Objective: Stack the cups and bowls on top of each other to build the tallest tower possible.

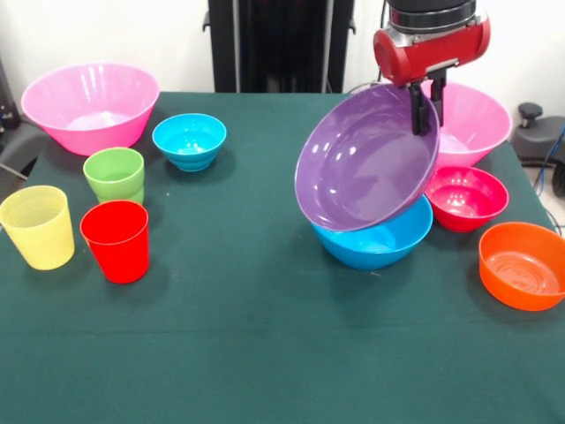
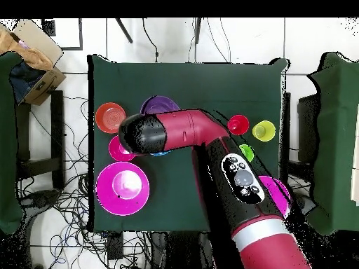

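1. The fingers [image 1: 425,104] pinch the purple bowl's [image 1: 366,159] rim; it hangs tilted, low edge in the blue bowl [image 1: 375,240].
2. Level it, centre it, then release.

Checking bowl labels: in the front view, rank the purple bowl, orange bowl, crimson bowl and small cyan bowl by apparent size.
1. purple bowl, tilted, held at its rim by the gripper
2. orange bowl, though nearest the camera
3. crimson bowl
4. small cyan bowl; close to crimson, unsure
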### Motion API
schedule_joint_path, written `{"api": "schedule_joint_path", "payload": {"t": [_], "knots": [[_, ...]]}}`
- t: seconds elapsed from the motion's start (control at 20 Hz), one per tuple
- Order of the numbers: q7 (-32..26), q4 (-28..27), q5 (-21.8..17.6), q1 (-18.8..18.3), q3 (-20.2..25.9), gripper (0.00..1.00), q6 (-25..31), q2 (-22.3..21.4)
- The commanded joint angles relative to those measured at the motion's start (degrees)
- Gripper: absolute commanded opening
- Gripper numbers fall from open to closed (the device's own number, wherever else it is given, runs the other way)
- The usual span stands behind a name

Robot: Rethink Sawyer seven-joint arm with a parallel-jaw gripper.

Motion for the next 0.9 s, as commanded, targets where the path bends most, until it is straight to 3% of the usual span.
{"api": "schedule_joint_path", "payload": {"t": [0.05,0.9], "knots": [[-0.38,4.28,-4.22,-0.74,1.01,0.00,-4.45,1.64],[1.27,5.07,-6.47,0.16,-0.85,0.00,-9.55,3.45]]}}
